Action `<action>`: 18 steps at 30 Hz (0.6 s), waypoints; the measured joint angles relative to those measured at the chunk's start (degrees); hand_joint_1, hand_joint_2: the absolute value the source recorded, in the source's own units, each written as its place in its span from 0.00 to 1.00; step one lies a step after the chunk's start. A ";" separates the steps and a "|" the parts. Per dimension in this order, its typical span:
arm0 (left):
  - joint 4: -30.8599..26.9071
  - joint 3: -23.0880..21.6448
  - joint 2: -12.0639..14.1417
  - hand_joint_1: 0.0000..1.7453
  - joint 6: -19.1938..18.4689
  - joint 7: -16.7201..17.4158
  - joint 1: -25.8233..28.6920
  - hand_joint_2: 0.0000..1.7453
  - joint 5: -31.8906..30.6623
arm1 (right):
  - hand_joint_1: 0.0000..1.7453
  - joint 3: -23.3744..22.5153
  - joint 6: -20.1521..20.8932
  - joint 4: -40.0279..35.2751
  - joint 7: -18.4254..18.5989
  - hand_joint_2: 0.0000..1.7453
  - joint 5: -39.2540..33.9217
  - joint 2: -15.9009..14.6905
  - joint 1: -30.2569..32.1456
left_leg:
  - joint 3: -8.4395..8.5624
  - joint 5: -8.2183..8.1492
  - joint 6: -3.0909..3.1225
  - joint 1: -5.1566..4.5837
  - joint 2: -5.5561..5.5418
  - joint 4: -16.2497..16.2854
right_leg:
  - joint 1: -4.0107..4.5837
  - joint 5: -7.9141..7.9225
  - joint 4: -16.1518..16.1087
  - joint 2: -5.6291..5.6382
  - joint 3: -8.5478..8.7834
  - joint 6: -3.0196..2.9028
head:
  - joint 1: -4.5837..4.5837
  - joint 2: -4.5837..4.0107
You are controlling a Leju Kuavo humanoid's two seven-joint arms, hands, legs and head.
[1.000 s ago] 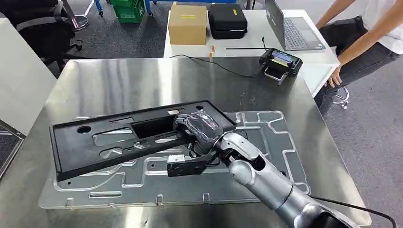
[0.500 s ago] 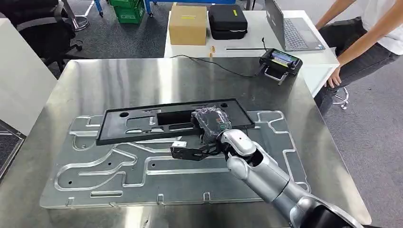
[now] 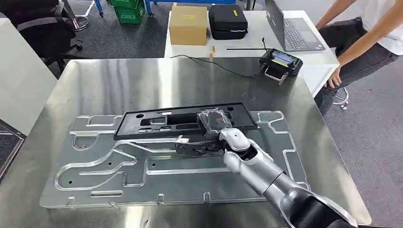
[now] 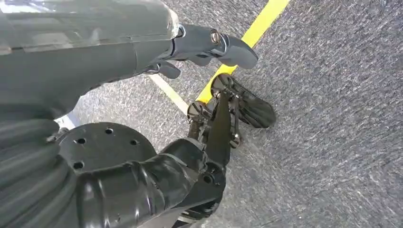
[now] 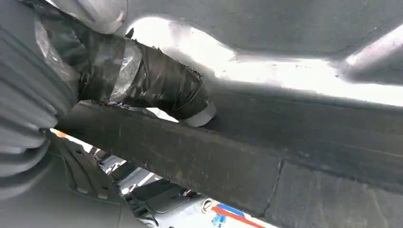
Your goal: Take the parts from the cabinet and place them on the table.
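Observation:
A long black plastic panel (image 3: 157,123) with cut-outs lies across the far part of a large silver stamped plate (image 3: 142,175) on the steel table (image 3: 142,80). My right hand (image 3: 215,122) grips the panel's right end from the near side. In the right wrist view its taped thumb (image 5: 157,90) presses on the black panel (image 5: 285,156) edge. The silver arm reaches in from the lower right. My left hand (image 4: 199,42) hangs over grey floor with its fingers apart and nothing in it.
A black device (image 3: 279,61) with a cable sits at the table's far right corner. Behind it a white table carries a cardboard box (image 3: 187,23), a black case (image 3: 227,20) and a laptop (image 3: 290,28). A person (image 3: 361,42) stands at the right.
My right hand has carried the black panel away from me and to the right. The panel went from tilted and overhanging the plate's left side to lying level across its far part.

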 joint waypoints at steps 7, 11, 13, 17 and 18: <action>-0.28 1.44 -0.11 0.00 -2.12 0.59 0.31 0.00 -0.22 | 0.00 -0.02 0.24 0.94 0.04 0.00 0.00 0.04 0.09 | 0.01 0.02 0.01 -0.01 0.00 0.04 | 0.01 0.02 0.01 0.00 0.07 0.01 | 0.00 0.00; -0.31 2.69 -0.09 0.00 -4.06 0.66 0.95 0.00 -0.26 | 0.00 -0.02 0.81 0.96 -0.26 0.00 0.02 0.65 0.10 | 0.00 0.01 0.01 -0.01 0.02 0.07 | 0.01 0.02 0.01 0.01 0.07 0.02 | 0.00 0.00; -0.31 3.15 -0.07 0.00 -4.83 0.68 1.06 0.00 -0.37 | 0.00 -0.02 0.96 0.96 -0.65 0.00 0.02 1.16 0.08 | 0.00 0.01 0.01 -0.02 0.01 0.08 | 0.01 0.02 0.01 0.01 0.07 0.02 | 0.00 0.00; -0.42 4.44 0.02 0.00 -5.84 1.18 1.37 0.00 -1.59 | 0.00 -0.02 0.87 -0.52 -1.51 0.00 -0.50 1.49 0.22 | 0.00 0.01 0.01 -0.01 0.01 0.08 | 0.00 0.01 0.01 0.02 0.05 0.02 | 0.00 0.00; -0.57 4.72 0.02 0.00 -5.88 1.31 1.56 0.00 -1.95 | 0.00 -0.02 0.81 -1.32 -1.82 0.00 -0.68 1.46 0.36 | 0.00 0.00 0.01 -0.01 0.03 0.09 | -0.01 0.01 -0.01 0.03 0.04 0.02 | 0.00 0.00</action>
